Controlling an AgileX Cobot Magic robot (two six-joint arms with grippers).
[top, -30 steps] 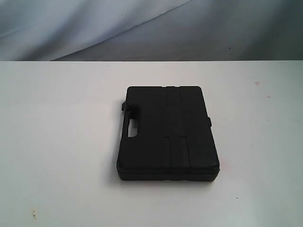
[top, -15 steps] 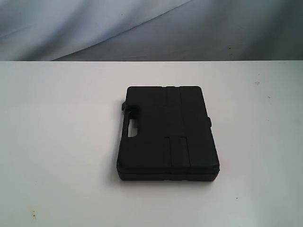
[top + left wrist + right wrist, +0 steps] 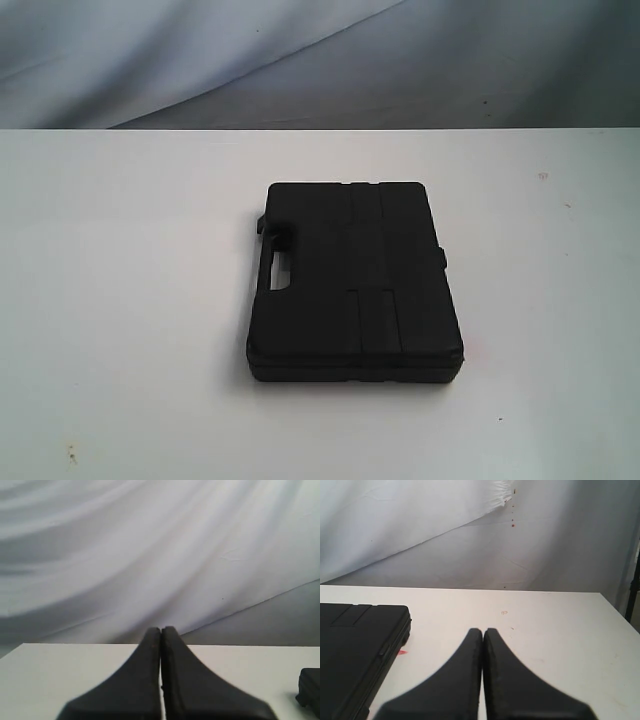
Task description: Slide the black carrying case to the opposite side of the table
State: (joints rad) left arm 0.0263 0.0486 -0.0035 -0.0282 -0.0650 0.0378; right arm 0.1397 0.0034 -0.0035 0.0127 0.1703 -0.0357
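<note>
Exterior: table [image 3: 120, 300] fills the lower three quarters of the frame, with a grey draped backdrop [image 3: 300, 60] across the top.

Left third: bare white top, one small speck [image 3: 71, 455] near the lower left corner.

Middle: case [image 3: 355, 280] lies flat and closed, just right of frame centre, long side running away from the camera. Handle cutout [image 3: 277, 270] sits on its left edge, a small latch tab [image 3: 441, 258] on its right edge. Nothing is on top of it or touching it.

Right of it: a faint red smear [image 3: 472, 352] on the table just beside the case's lower right corner. Further right, a small mark [image 3: 543, 176] in the upper right, near the table's far edge.

The grippers show only in the wrist views.

Left gripper [image 3: 161, 630]: jaws pressed together tip to tip, nothing between them. It sits well above the table. Only a corner of the case shows, well apart from the fingers.

Right gripper [image 3: 483, 631]: jaws also closed flush, empty, well above the table. The case's side is near it, not touching. The red smear lies on the table between the case and the fingers. A black stand [image 3: 634, 590] is past the table's edge. A few red dots [image 3: 512, 525] mark the backdrop.
</note>
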